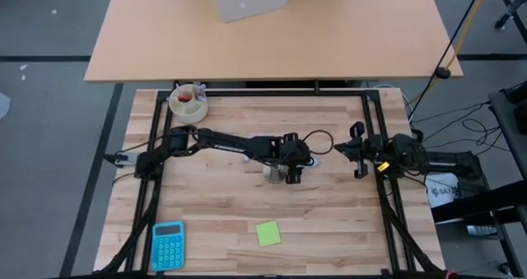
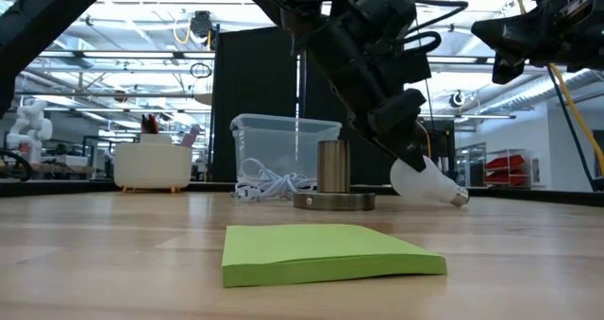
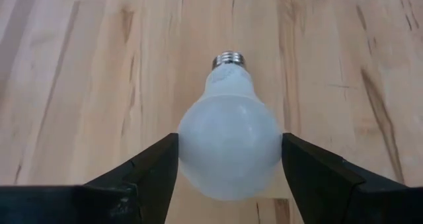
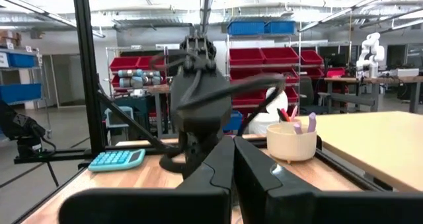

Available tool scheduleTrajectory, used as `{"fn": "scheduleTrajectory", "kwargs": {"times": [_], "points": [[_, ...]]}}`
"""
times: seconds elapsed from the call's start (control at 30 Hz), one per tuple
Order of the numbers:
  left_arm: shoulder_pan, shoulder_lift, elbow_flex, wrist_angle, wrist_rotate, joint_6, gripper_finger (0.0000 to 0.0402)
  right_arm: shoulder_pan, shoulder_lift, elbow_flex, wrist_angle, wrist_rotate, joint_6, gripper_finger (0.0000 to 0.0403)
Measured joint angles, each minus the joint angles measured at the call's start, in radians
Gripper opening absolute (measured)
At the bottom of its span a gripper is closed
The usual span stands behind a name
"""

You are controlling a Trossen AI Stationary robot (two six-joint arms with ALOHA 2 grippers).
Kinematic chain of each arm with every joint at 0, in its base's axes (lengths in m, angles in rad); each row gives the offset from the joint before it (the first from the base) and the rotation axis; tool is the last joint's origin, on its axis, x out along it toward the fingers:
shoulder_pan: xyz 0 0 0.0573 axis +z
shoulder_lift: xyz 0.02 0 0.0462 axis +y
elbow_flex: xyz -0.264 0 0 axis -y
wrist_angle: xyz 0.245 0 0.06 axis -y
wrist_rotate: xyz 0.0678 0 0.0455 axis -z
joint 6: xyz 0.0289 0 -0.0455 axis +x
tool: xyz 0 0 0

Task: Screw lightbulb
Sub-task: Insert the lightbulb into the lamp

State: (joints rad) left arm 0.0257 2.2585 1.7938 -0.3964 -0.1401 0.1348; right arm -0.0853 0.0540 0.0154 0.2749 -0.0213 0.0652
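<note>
From above we saw the left arm stretched across the wooden table (image 1: 214, 197) to the middle, its left gripper (image 1: 293, 170) down by the socket (image 1: 272, 174); the lightbulb itself was hidden under the gripper in this view. The right gripper (image 1: 359, 151) waited at the table's right edge, near the frame. A blue calculator (image 1: 168, 245) sat at the near-left corner, a green sticky pad (image 1: 268, 233) near the front centre, and a cream cup (image 1: 188, 102) at the far-left corner.

At table level we saw the lightbulb (image 2: 427, 182) held tilted just above the wood beside the socket (image 2: 333, 178) — globe up under the left gripper (image 2: 411, 150), screw base pointing away from the socket. A white cable (image 2: 269, 186) lay coiled behind, w/ a clear bin (image 2: 283, 145) farther back; the sticky pad (image 2: 326, 252) filled the foreground.

The left wrist view settled the grip: both fingers (image 3: 149, 171) sat against the sides of the bulb's globe (image 3: 229, 145), spread wide around it, base facing away.

In the right wrist view the right gripper's fingers (image 4: 218, 171) were pressed together, holding nothing, approx. level w/ the calculator (image 4: 117, 159) and cup (image 4: 292, 141) across the table.
</note>
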Motion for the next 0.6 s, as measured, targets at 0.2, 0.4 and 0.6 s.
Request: {"fn": "scheduleTrajectory", "kwargs": {"times": [0.2, 0.4, 0.6], "points": [[0.000, -0.001, 0.073, -0.071, -0.010, 0.006, 0.0256, 0.000, 0.010, 0.000, -0.001, 0.002, 0.029, 0.0004], [0.000, -0.003, 0.112, -0.099, -0.010, 0.027, 0.0256, 0.000, 0.010, 0.000, -0.052, -0.003, 0.029, 0.0004], [0.002, -0.003, 0.119, -0.105, -0.009, 0.028, 0.0256, 0.000, 0.027, 0.000, -0.144, 0.017, 0.018, 0.0014]]}}
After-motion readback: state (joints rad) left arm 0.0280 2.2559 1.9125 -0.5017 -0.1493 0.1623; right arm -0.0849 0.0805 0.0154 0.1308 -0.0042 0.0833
